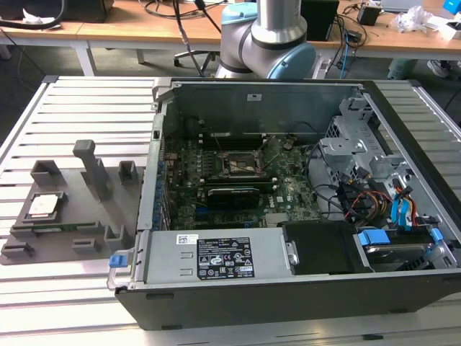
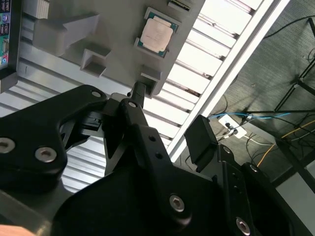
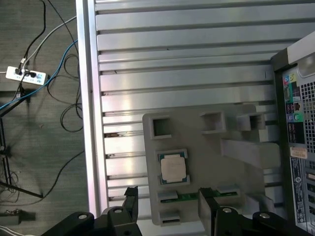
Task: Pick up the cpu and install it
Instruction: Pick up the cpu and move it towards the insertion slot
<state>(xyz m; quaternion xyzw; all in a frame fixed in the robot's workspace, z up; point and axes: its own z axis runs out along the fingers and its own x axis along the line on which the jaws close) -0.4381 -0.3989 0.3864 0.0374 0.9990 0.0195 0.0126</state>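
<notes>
**A:** Where is the cpu [image 1: 43, 205] at this moment?

**B:** It lies flat in a square recess of the grey holder tray [image 1: 75, 216], on the slatted table [image 1: 86, 101], outside the computer case [image 1: 245, 101]. In the exterior view it is at about 9 o'clock from the open motherboard socket [image 1: 241, 164], and well apart from it.

**A:** And the gripper?

**B:** In both wrist views I see the gripper [image 3: 168, 196] hanging above the tray, near the cpu but not touching it. Its jaws stand apart and there is nothing between them.

**A:** How will the chip handle, in your opinion?

**B:** I judge it light and stiff: a thin plate with a smooth metal lid, so it can slip easily. The underside is probably delicate, so I would not drag it or press on it.

**A:** Where would you take hold of it?

**B:** On two opposite edges, with the fingertips low and level. The recess seems to leave only a little of the rim free, so I think the grip has small margin. If the chip tilts between the pads, it may not sit correctly.
</notes>
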